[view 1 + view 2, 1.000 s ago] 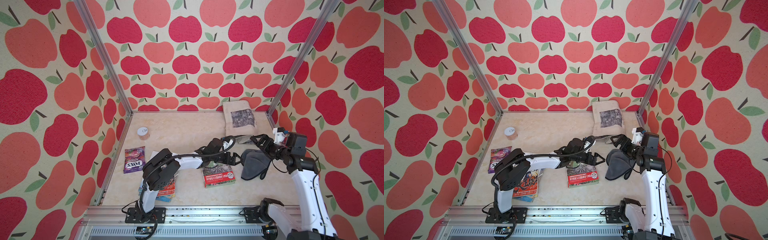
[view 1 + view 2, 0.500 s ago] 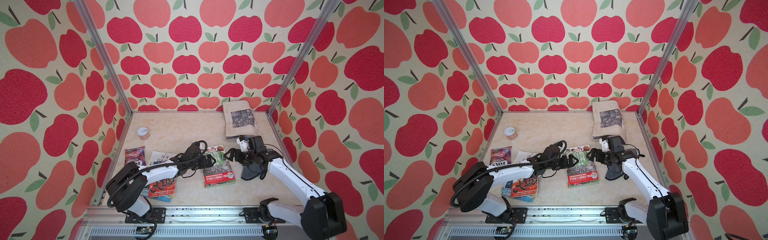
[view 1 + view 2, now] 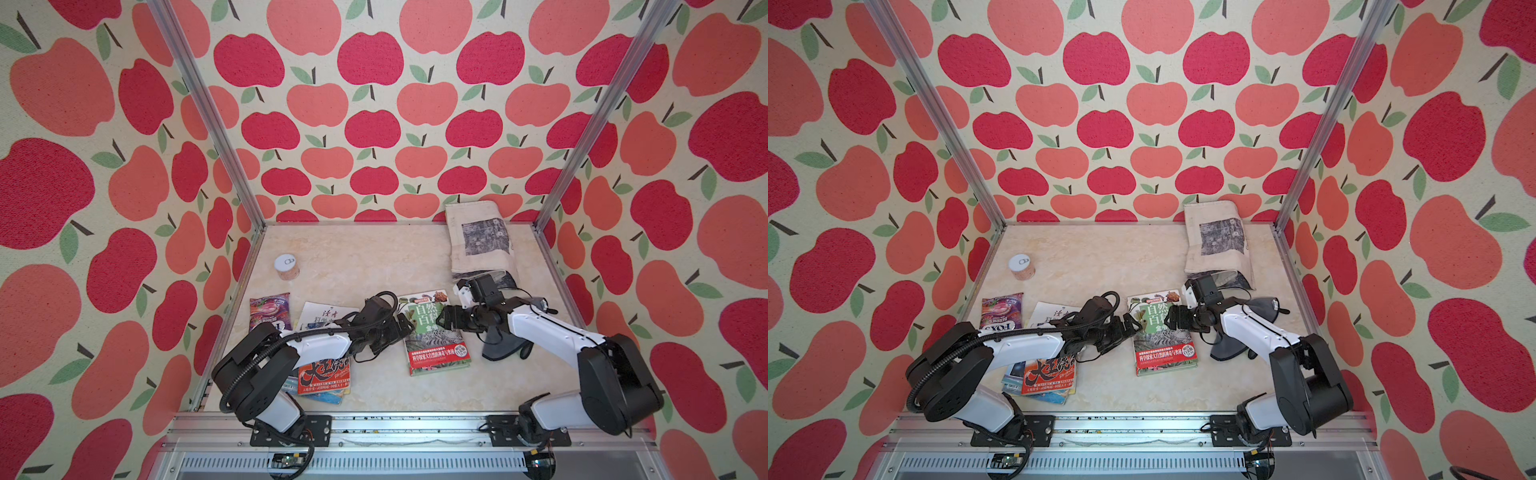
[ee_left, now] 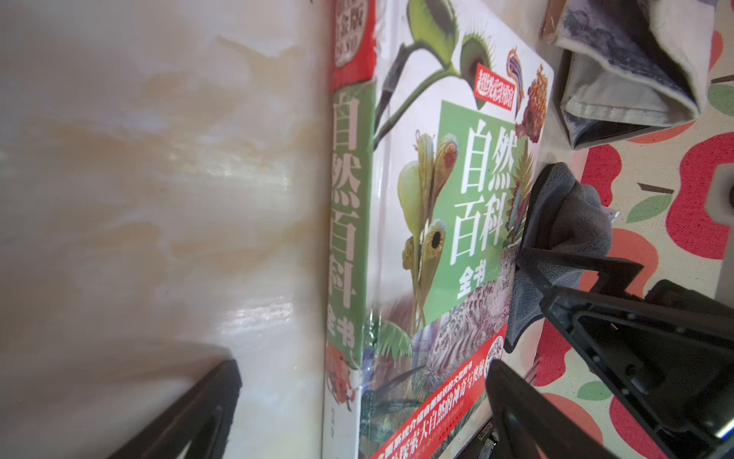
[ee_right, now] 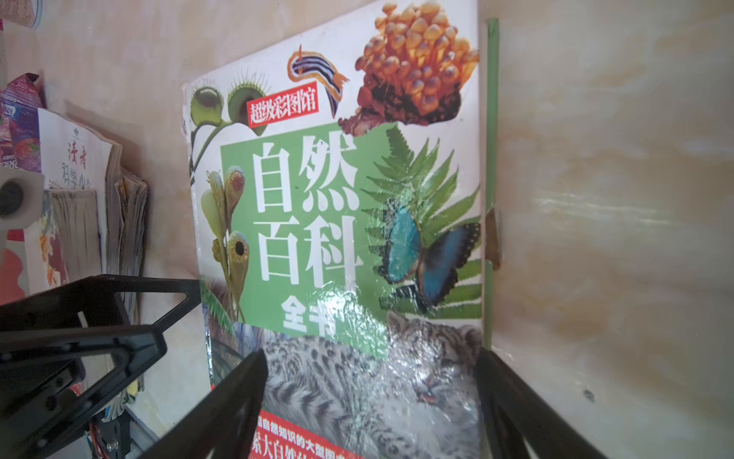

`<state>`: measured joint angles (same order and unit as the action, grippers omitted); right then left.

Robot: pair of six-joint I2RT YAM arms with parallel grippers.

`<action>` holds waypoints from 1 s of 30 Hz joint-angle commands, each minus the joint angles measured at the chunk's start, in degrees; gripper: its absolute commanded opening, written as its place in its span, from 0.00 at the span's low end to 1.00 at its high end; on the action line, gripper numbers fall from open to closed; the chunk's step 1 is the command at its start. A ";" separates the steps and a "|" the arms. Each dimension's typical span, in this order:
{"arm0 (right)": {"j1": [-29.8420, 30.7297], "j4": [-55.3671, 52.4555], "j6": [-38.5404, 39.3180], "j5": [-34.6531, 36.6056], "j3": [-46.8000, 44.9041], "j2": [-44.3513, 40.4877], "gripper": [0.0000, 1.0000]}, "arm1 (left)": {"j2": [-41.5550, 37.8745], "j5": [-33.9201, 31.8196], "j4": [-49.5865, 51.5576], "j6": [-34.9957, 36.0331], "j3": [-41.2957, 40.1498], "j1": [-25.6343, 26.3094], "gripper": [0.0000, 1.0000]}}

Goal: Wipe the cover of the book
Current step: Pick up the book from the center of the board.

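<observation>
Two grippers meet over one book. Nearest the front rail, a stack of magazines [image 3: 324, 374] lies partly under the left forearm, well behind the left gripper [image 3: 402, 326]. That gripper's jaws are spread and empty, low at the spine edge of the nature encyclopedia [image 3: 436, 351]. The book lies flat, cover up, on the marble-patterned table [image 3: 374, 257], between the two grippers. The right gripper [image 3: 448, 318] faces the left one from the book's other side. It hangs over the far half of the cover, jaws apart with nothing pinched. A grey cloth [image 3: 500, 347] lies crumpled on the table behind the right gripper, partly under that arm and just beside the book's open edge, in neither grip. Farther off, beyond the left gripper, sit a purple candy pouch [image 3: 268, 309] and a small lidded jar [image 3: 286, 268]. Beyond the right gripper, a printed canvas bag [image 3: 482, 241] lies at the back wall.
</observation>
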<state>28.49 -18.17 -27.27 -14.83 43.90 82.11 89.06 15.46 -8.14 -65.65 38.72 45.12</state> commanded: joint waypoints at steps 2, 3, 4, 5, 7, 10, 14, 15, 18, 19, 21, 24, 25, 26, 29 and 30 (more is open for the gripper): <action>0.60 3.74 -0.04 -0.19 -2.73 4.38 0.84 | 3.24 1.59 -3.84 -3.75 -2.73 -0.07 0.99; 0.59 4.21 -0.28 -0.20 -3.14 5.04 0.84 | 4.19 2.06 -5.12 -4.04 -2.81 -0.27 0.99; 0.55 4.58 -0.41 -0.04 -3.52 5.69 0.84 | 5.40 3.09 -6.21 -4.05 -2.47 -0.43 0.99; 0.54 4.77 -0.42 0.02 -3.72 6.37 0.84 | 6.68 4.02 -7.29 -4.05 -1.98 -0.43 0.99; 0.58 4.47 -0.27 0.42 -4.12 7.63 0.84 | 8.98 5.22 -7.72 -4.55 -0.79 -0.37 0.99; 0.60 6.10 -0.45 -0.58 -5.40 9.28 0.84 | 11.45 6.05 -11.22 -6.41 -0.83 -0.13 0.99; 0.93 12.45 -3.32 -6.08 -8.08 11.90 0.84 | 14.03 8.94 -25.96 -9.42 -2.31 -0.11 0.99; 1.24 14.44 -4.27 -7.40 -8.80 12.52 0.83 | 14.30 9.39 -31.54 -10.35 -3.03 -0.12 0.99; 1.93 19.58 -6.92 -10.24 -10.65 14.65 0.83 | 15.18 11.59 -42.25 -11.30 -2.57 -0.63 0.99; 2.05 21.64 -7.99 -11.52 -11.22 15.36 0.83 | 15.25 12.45 -42.98 -11.30 -1.60 -0.74 0.99; 2.42 25.31 -9.84 -14.04 -12.11 16.41 0.83 | 14.80 13.47 -43.05 -10.00 0.23 -0.83 0.99; 2.90 29.07 -12.18 -16.60 -12.89 16.91 0.83 | 12.29 13.78 -38.67 -6.73 2.39 -1.06 0.99; 2.93 29.65 -12.66 -16.80 -13.26 16.38 0.83 | 10.81 13.50 -34.96 -5.29 3.10 -1.30 0.99; 2.97 29.86 -12.92 -16.74 -13.65 15.68 0.83 | 9.36 13.15 -31.04 -3.86 3.64 -1.55 0.99; 2.89 28.79 -12.89 -16.39 -13.92 12.73 0.83 | 4.19 11.19 -17.75 1.10 4.61 -2.55 0.79; 2.92 28.11 -12.66 -16.16 -13.84 11.78 0.83 | 2.45 10.26 -14.52 2.45 4.57 -2.90 0.72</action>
<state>28.75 22.33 -35.99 -23.09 33.36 93.06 97.23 25.76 -29.32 -68.75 39.33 42.50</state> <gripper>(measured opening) 0.829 0.738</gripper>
